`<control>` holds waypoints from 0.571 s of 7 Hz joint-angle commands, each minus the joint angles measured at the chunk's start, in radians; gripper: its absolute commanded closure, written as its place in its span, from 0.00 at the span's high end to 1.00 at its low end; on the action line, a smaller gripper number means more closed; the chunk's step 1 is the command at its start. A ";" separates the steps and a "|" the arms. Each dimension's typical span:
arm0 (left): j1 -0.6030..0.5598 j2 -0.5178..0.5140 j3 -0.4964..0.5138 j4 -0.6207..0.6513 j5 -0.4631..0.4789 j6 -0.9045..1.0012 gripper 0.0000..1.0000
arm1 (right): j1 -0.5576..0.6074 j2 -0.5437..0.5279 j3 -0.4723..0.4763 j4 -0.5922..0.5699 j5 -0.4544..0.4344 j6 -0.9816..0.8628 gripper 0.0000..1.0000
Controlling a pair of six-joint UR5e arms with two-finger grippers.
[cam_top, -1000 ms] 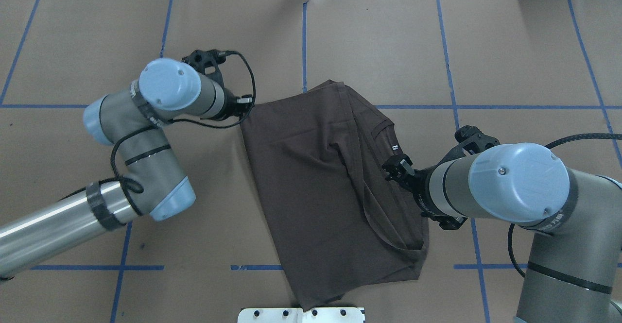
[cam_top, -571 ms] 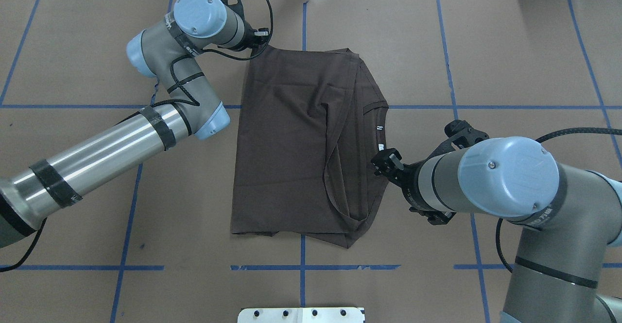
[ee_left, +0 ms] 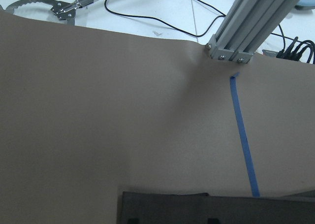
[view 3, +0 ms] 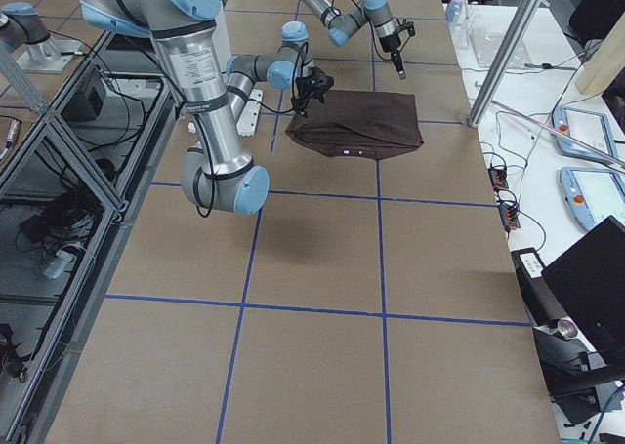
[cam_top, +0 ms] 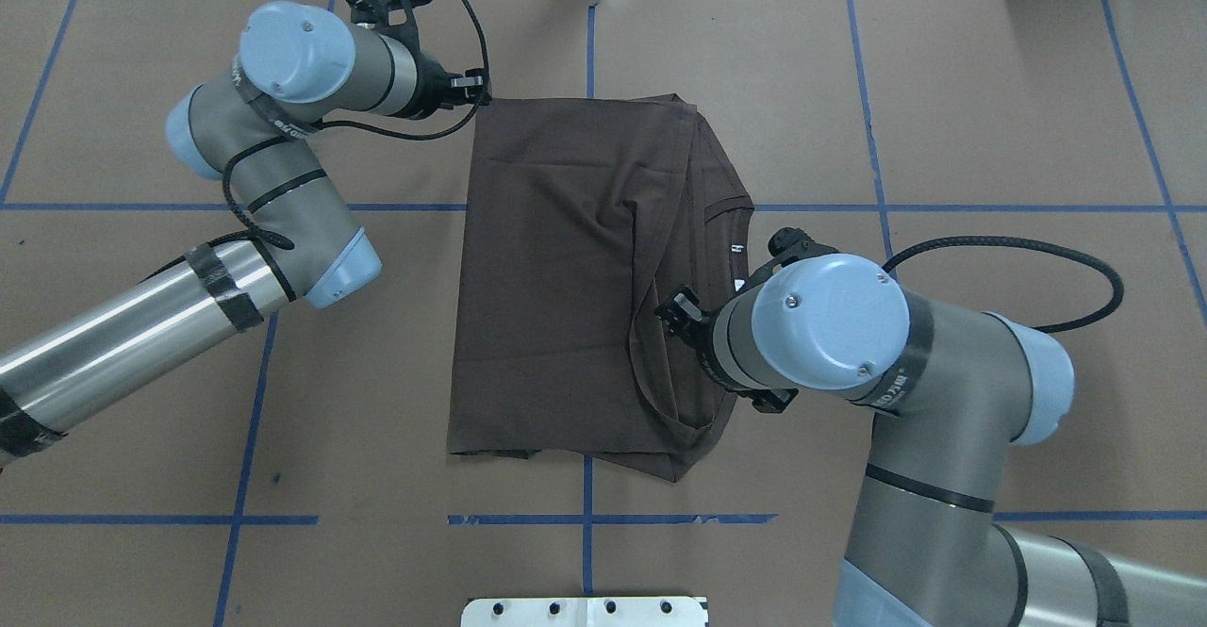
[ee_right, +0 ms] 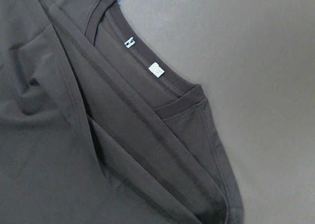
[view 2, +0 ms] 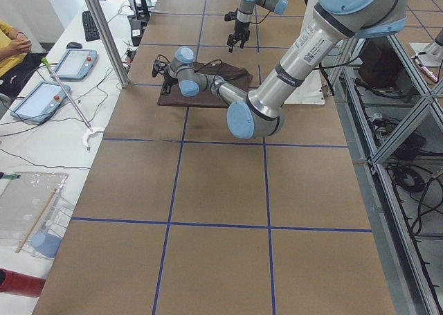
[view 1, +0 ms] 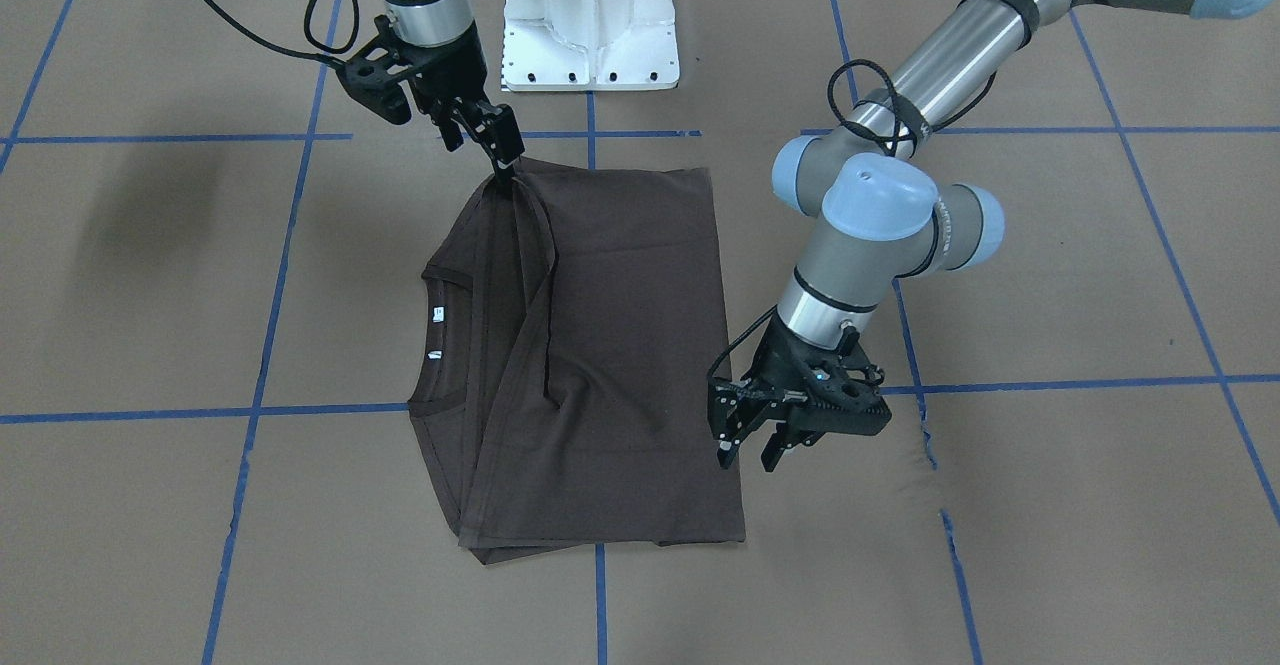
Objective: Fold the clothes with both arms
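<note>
**Ana:** Where does the dark brown short-sleeved T-shirt (view 1: 620,325) lie?

**Ben:** It lies flat in the middle of the brown paper-covered tabletop (view 1: 1050,275), part-folded, with one side lapped over the body. Its round ribbed collar (view 1: 425,290) and small white neck tags (ee_right: 156,71) point to the robot's right.

**Ana:** And the arms?

**Ben:** The black two-finger right gripper (view 1: 503,160) is open above the cloth, on the collar side, in the half nearer the robot. The fabric lies flat below its fingers. The black left gripper (view 1: 748,450) hangs with its jaws apart and nothing between them, just beside the T-shirt's far corner on the robot's left.

**Ana:** Which step does that suggest?

**Ben:** Probably the right arm is about to go down and grip the cloth's edge for the next fold, while the left arm is free.

**Ana:** How does the robot do it well?

**Ben:** It should carry the edge low and slowly, so the layers beneath are not dragged along the smooth paper. The edge should stay taut and be laid parallel to the long side. The free left gripper could press down the far corner as an anchor, or else stay well clear of the path. The right gripper should open only once the cloth rests flat. The loose crease near the middle may bunch up.
</note>
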 commanded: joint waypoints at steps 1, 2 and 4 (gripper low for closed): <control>0.002 0.056 -0.053 -0.006 -0.021 -0.002 0.54 | -0.024 0.025 -0.109 0.072 -0.015 -0.140 0.68; 0.004 0.057 -0.052 -0.007 -0.023 -0.002 0.54 | -0.059 0.025 -0.113 0.072 -0.035 -0.266 0.68; 0.004 0.060 -0.052 -0.007 -0.023 -0.002 0.54 | -0.139 0.019 -0.117 0.070 -0.116 -0.436 0.62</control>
